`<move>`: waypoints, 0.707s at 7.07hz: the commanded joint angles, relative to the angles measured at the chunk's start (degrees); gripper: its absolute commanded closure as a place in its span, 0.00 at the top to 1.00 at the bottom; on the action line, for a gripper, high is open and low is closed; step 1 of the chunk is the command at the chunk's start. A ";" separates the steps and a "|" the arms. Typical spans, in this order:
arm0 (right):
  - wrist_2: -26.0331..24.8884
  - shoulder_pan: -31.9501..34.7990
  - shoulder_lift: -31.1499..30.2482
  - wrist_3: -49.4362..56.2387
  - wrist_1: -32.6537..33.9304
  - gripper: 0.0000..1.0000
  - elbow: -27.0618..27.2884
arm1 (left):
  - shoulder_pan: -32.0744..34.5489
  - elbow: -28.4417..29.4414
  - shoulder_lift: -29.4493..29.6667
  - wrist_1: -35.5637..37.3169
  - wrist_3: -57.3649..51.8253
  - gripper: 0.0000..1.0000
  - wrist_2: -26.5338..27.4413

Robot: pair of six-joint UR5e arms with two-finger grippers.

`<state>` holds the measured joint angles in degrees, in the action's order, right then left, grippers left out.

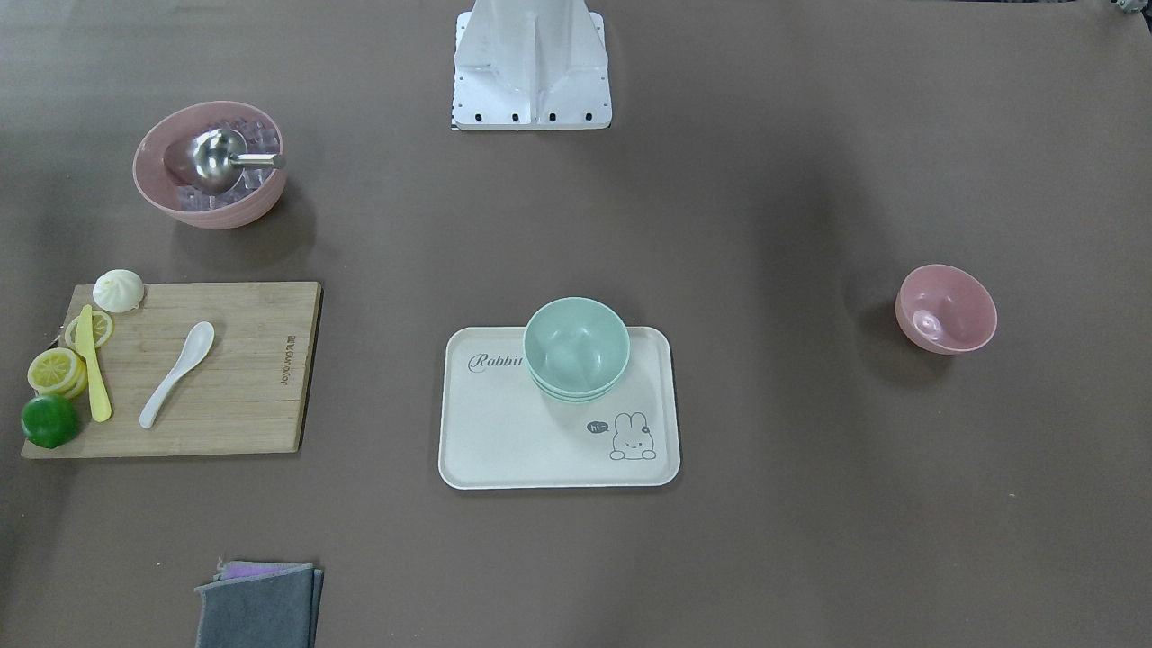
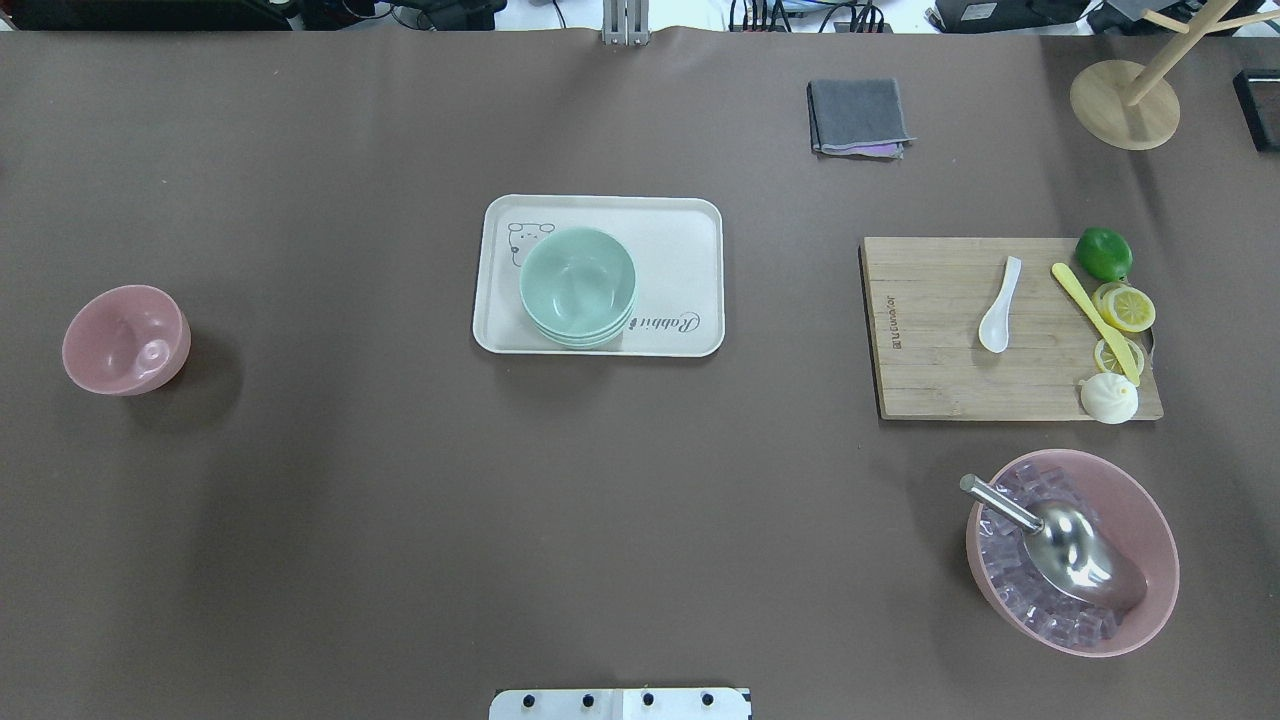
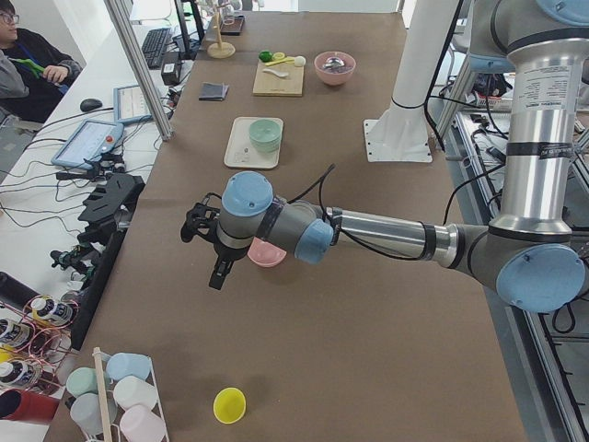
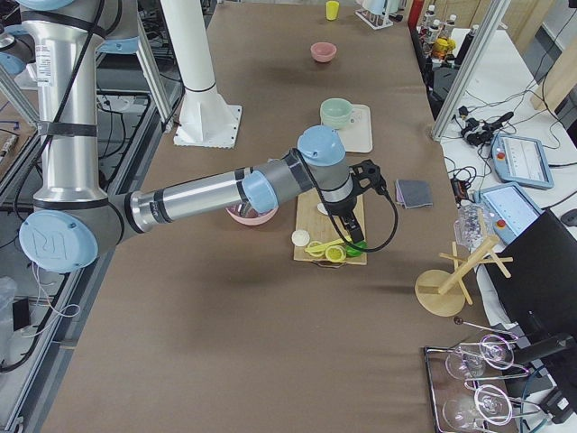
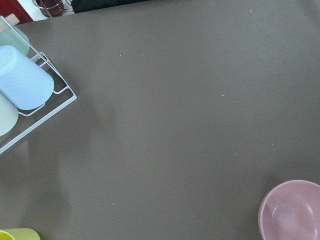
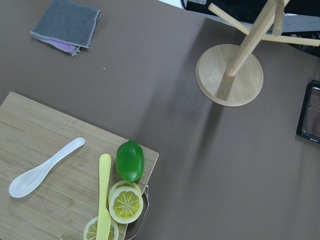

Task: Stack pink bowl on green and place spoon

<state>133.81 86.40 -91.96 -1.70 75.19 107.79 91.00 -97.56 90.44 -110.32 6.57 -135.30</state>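
A small pink bowl [image 2: 125, 339] stands alone on the brown table at my left; it also shows in the left wrist view [image 5: 292, 210]. Stacked green bowls [image 2: 577, 286] sit on a cream tray [image 2: 680, 240] at the centre. A white spoon [image 2: 1000, 305] lies on a wooden cutting board [image 2: 930, 360]; it also shows in the right wrist view [image 6: 45, 167]. My left gripper [image 3: 210, 253] hangs above the table beside the pink bowl [image 3: 267, 253]. My right gripper [image 4: 352, 230] hangs above the table beside the cutting board. I cannot tell whether either is open or shut.
A large pink bowl [image 2: 1071, 550] holds ice cubes and a metal scoop. A lime [image 2: 1104, 254], lemon slices, a yellow knife and a bun lie at the board's edge. A grey cloth [image 2: 858, 117], a wooden stand [image 2: 1125, 100] and a cup rack [image 5: 20, 95] stand further off.
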 commanded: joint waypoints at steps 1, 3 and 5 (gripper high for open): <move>-0.39 -4.98 0.98 -3.64 -1.89 1.00 -2.57 | -1.35 0.79 2.70 -2.97 3.63 0.97 0.13; -4.31 -14.19 3.35 -19.84 -3.80 1.00 -3.37 | -7.99 2.19 1.15 -3.24 4.07 0.98 0.30; -6.99 -18.80 3.28 -27.54 -8.37 1.00 -3.29 | -11.44 2.90 -1.91 -10.30 4.68 0.98 0.39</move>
<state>128.18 70.39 -88.77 -24.64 69.24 104.44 82.07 -95.07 90.98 -115.91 10.69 -134.99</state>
